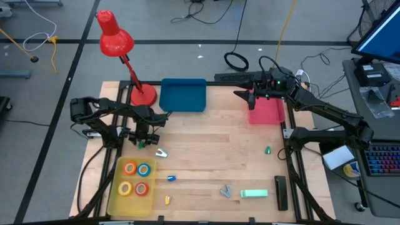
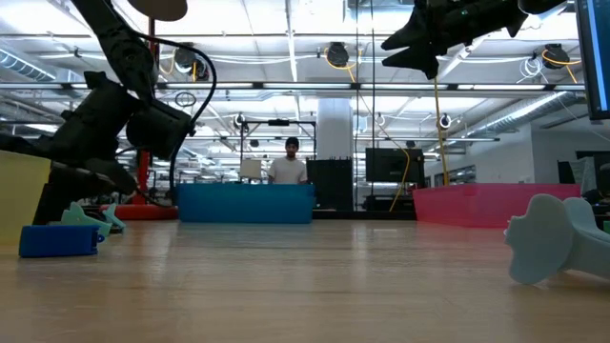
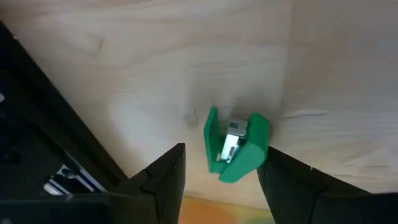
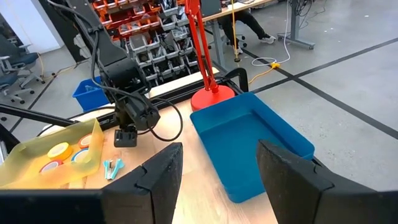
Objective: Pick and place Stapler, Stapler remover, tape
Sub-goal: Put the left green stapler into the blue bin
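My left gripper [image 3: 221,171] stood open around the green staple remover [image 3: 235,146] on the table [image 1: 212,150] — not gripping. Four tape rolls [image 1: 136,178] sat in the yellow tray [image 1: 115,200]; my right gripper [image 1: 245,95] hung open, empty, over the pink tray [image 1: 269,114].

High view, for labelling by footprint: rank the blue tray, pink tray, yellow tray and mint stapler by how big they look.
1. Yellow tray
2. Blue tray
3. Pink tray, partly hidden by the right arm, so unsure against blue
4. Mint stapler

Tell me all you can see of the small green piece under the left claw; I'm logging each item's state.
The green piece looks like glossy plastic, a stubby jaw-shaped body with a silvery metal insert in its middle. It lies on the wooden table, between the open fingers of the left claw, which touch nothing. Nothing else touches it.
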### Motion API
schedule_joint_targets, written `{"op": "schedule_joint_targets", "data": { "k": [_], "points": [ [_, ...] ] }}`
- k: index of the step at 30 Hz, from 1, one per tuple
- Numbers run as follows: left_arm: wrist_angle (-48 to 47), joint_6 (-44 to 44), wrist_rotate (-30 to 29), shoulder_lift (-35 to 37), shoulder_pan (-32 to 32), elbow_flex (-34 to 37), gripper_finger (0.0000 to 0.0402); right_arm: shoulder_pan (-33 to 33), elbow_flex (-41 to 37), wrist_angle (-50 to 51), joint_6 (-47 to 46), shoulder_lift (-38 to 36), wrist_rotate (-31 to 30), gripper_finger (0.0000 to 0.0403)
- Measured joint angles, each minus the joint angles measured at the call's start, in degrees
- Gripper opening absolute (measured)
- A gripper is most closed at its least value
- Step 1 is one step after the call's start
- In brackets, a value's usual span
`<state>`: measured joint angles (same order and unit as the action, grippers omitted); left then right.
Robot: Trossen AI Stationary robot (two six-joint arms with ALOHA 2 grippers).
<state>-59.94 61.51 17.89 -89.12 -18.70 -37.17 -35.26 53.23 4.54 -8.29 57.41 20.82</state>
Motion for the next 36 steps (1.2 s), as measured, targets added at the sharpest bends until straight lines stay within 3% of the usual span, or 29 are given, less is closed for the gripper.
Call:
{"op": "schedule_joint_targets", "data": {
  "k": [8, 12, 20, 26, 31, 36],
  "points": [
    [1.9, 0.5, -2.1, 0.0, 0.0, 0.0, 0.0089, 0.0, 0.0, 0.0, 0.0, 0.0, 0.0, 0.0196],
    [2.3, 0.4, -1.8, 0.1, 0.0, 0.0, 0.0056, 0.0, 0.0, 0.0, 0.0, 0.0, 0.0, 0.0196],
    [-9.1, -2.3, -0.7, 5.2, 0.0, -3.3, 0.0054, 0.0, 0.0, 0.0, 0.0, 0.0, 0.1, 0.0196],
    [-15.8, 4.6, -1.7, 14.2, 0.0, -11.6, 0.0055, 0.0, 0.0, 0.0, 0.1, 0.0, 0.1, 0.0196],
    [-3.9, 7.6, -12.1, 19.7, 0.0, -19.2, 0.0055, 0.0, 0.0, 0.0, 0.4, 0.0, 0.1, 0.0196],
    [19.6, -0.8, -21.9, 20.5, -0.8, -21.7, 0.0056, 0.0, 0.0, 0.0, 0.4, 0.0, 0.1, 0.0196]
  ]
}}
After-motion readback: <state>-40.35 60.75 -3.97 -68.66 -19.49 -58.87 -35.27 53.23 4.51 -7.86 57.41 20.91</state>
